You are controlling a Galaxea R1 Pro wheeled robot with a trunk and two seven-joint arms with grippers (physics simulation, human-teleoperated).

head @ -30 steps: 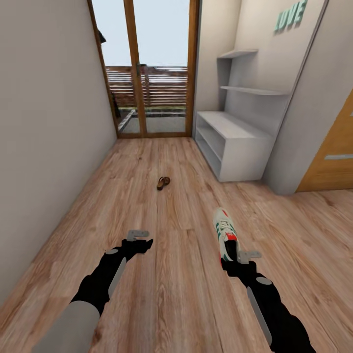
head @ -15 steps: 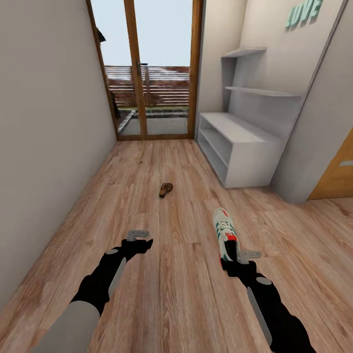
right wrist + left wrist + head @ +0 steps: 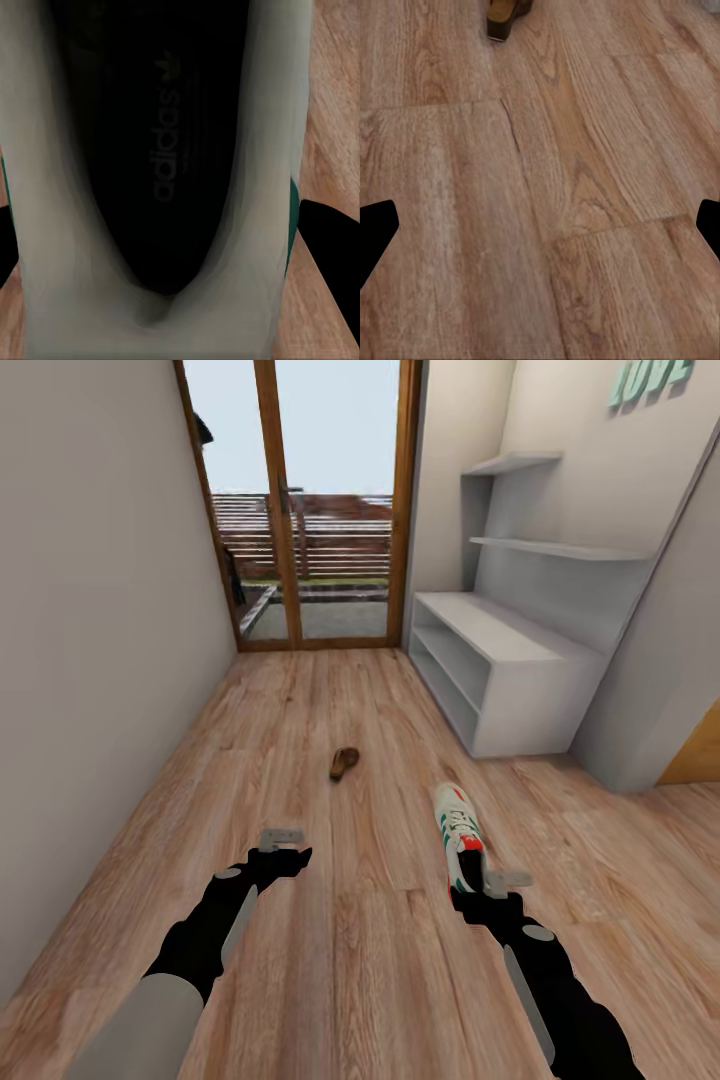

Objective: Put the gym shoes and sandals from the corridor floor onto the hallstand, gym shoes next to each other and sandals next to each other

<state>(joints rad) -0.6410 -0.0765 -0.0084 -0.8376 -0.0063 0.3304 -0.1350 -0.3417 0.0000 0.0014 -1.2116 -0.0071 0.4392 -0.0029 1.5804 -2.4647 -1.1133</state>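
A gym shoe [image 3: 459, 835], cream-white with green stripes and a red tongue patch, sits in the right hand [image 3: 478, 892] in the head view, gripped at its heel with the toe pointing away from the robot, above the corridor floor [image 3: 360, 960]. A dark brown sandal [image 3: 344, 762] lies on the wood planks farther ahead, well apart from both arms. The pale hallstand [image 3: 520, 660] stands against the right wall, its broad top and open lower shelves bare, two wall shelves staggered above it. The left hand [image 3: 283, 850] is held over the floor with nothing in it. Glass doors with wooden frames [image 3: 305, 510] close the end of the corridor.

In the left wrist view, the left hand's [image 3: 540, 225] two dark fingertips [image 3: 375, 229] stand wide apart at the edges, bare planks between them, and the sandal [image 3: 504, 15] shows at the picture's edge.

In the right wrist view, the gym shoe [image 3: 157, 172] lies between the two dark fingers [image 3: 330, 247] of the right hand [image 3: 161, 247], which press its cream sides; its dark insole bears a printed brand name.
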